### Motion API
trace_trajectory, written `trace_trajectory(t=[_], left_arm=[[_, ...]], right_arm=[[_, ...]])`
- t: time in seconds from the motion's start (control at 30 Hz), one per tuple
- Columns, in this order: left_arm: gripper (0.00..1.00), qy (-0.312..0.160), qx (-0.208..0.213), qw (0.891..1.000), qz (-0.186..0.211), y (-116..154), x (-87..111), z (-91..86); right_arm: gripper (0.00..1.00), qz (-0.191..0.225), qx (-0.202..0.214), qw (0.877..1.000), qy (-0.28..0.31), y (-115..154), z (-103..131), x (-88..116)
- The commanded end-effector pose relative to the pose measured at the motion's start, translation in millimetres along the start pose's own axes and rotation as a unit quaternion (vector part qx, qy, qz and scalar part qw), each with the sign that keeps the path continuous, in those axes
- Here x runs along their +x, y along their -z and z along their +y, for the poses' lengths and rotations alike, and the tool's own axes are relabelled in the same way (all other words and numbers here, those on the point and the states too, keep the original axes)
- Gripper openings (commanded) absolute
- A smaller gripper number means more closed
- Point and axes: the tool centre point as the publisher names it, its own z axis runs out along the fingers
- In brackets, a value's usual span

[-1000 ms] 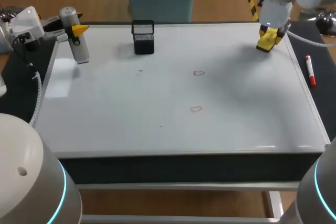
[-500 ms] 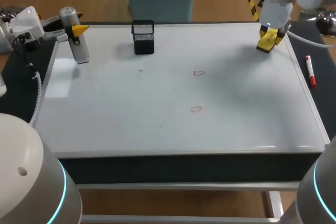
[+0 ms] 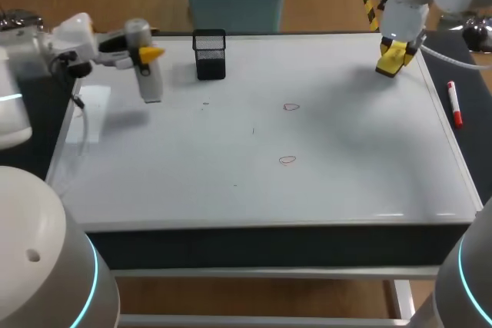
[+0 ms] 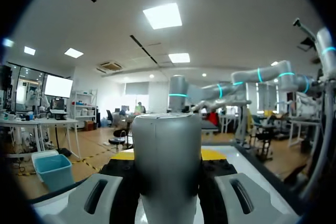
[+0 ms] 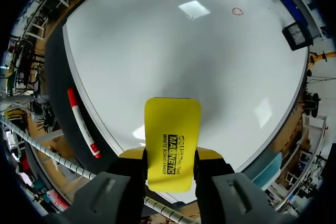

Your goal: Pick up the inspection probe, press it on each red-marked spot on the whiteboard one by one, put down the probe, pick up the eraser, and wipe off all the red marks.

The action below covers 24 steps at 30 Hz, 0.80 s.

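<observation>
Currently: probing step, with the probe carried clear of the marks.
Left gripper (image 3: 143, 54): clenched on the inspection probe (image 3: 148, 81), tip down over the whiteboard's (image 3: 361, 174) far-left part.
Right gripper (image 3: 393, 57): grasping the yellow eraser (image 3: 390, 64) at the far-right edge.
Red marks: far mark (image 3: 290, 107) and near mark (image 3: 287, 160), mid-board, well right of the probe.
Next: probably carry the probe right and lower its tip squarely onto the far mark.

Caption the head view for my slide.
Left gripper holds the inspection probe over the whiteboard; right gripper holds the eraser at its far corner; two red marks unwiped.
</observation>
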Motion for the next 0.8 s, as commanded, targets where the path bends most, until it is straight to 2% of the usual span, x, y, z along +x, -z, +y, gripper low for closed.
trace_trajectory(t=[0.03,0.33,0.67,0.8], left_arm=[[0.00,0.000,0.006,1.000,0.025,-34,11.5,3.4],[0.00,0.015,0.025,0.993,0.110,-118,44.8,5.4],[0.00,0.042,0.022,0.984,0.169,-204,67.5,26.7],[0.00,0.041,0.016,0.981,0.187,-227,73.0,31.2]], right_arm=[[0.00,0.001,0.000,1.000,0.001,1,-1,0],[0.00,0.001,0.000,1.000,0.001,1,-1,0],[0.00,0.001,0.000,1.000,0.001,1,-1,0],[0.00,0.001,0.000,1.000,0.001,1,-1,0]])
